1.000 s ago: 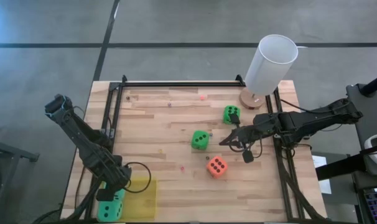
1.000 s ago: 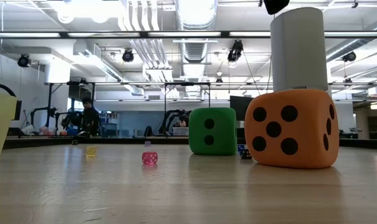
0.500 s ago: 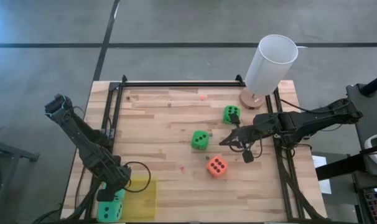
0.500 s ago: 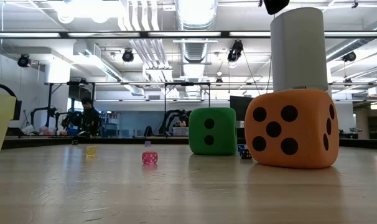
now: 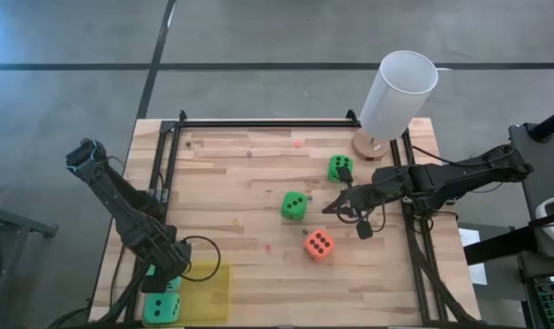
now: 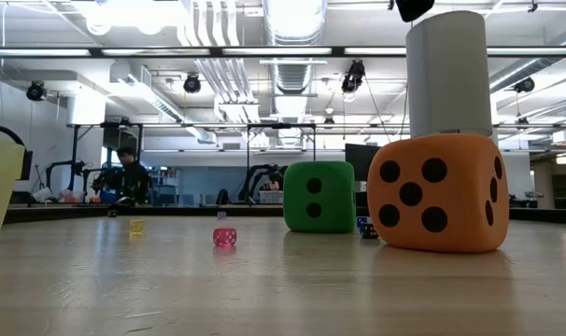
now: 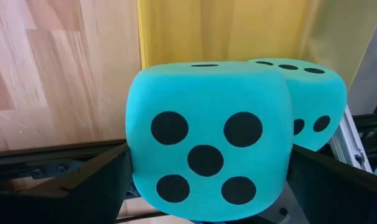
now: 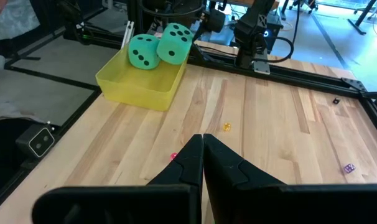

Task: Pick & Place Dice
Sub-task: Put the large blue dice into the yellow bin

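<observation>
Although the cubes look bulky from the wrist, they read as light foam, and the entries below follow from that.

Left tool (image 5: pixel 165 291): fingers spread wide, one on either side of a teal cube (image 7: pixel 207 140) that fills the gap between them; whether the pads press on it cannot be told. The tool hangs over the near end of the yellow tray (image 5: pixel 207 292).

Second teal cube (image 7: pixel 313 99): just behind the first and touching it, seen from the left tool; both sit at the tray, as the right wrist view confirms.

Right tool (image 5: pixel 337 206): fingers pressed together on nothing, hovering above the tabletop (image 5: pixel 240 210) among the remaining cubes.

Green cubes: one (image 5: pixel 294 205) lies just ahead of the right tool's tip; the other (image 5: pixel 340 168) lies beside the tool, toward the white cylinder (image 5: pixel 398 94).

Orange-red cube (image 5: pixel 318 244): near the right tool, on its tray-ward side, resting flat with pips up.

Handling, judged: rounded corners and a matte skin suggest soft, light, compressible bodies. They are unlikely to break, and not slippery, but likely to squash and spring or roll if pinched at a corner.

Where to hold, judged: two opposite flat faces, at mid-height, fingers square to the faces, with the tool opened wider than the cube before descending.

Risk, judged: a light cube may cling to a pad on release, or bounce off the cubes already in the tray.

Small beads (image 6: pixel 224 237): scattered on the tabletop, well clear of either tool.
</observation>
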You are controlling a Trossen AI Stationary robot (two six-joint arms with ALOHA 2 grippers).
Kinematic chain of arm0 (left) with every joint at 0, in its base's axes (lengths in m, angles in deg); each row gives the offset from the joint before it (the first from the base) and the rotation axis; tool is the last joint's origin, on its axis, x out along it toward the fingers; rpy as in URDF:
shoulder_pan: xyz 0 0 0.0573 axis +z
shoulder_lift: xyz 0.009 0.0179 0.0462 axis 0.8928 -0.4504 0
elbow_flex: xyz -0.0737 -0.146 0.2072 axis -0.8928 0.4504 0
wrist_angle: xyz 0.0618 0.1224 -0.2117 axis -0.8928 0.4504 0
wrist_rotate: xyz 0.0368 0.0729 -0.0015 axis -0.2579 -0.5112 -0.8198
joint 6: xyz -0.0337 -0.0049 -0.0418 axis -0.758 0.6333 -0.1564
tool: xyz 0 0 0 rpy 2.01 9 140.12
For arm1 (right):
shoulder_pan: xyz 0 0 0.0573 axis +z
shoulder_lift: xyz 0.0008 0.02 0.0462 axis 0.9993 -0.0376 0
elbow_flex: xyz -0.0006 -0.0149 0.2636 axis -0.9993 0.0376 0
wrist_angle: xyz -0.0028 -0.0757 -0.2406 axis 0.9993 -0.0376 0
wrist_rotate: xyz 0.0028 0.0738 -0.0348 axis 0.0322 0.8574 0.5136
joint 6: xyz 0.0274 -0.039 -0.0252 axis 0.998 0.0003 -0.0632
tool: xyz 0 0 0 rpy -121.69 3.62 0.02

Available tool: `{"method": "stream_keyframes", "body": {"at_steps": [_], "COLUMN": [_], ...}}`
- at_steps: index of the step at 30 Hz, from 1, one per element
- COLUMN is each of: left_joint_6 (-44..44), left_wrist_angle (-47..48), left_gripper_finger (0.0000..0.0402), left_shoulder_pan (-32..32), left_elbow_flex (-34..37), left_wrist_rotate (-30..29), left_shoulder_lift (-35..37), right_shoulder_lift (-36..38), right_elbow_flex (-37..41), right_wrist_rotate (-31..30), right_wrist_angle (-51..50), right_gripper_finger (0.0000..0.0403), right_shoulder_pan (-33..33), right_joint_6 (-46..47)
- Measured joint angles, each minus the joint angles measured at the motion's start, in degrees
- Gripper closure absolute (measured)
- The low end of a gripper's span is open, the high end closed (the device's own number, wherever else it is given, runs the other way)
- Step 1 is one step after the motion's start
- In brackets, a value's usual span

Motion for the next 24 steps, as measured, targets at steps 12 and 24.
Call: {"method": "stream_keyframes", "body": {"at_steps": [12, 24], "left_joint_6": [1.3, -0.5], "left_wrist_angle": [-2.2, -2.1], "left_gripper_finger": [0.0017, 0.0006], "left_shoulder_pan": [-0.1, -0.1], "left_elbow_flex": [2.1, 2.2], "left_wrist_rotate": [-0.2, 0.4], "left_shoulder_lift": [0.0, 0.0], "right_shoulder_lift": [0.0, 0.0], "right_elbow_flex": [0.0, 0.0], "right_wrist_rotate": [0.0, 0.0], "right_wrist_angle": [0.0, 0.0], "right_gripper_finger": [0.0394, 0.0394], "right_shoulder_pan": [0.0, 0.0], "right_joint_6": [0.1, -0.1]}}
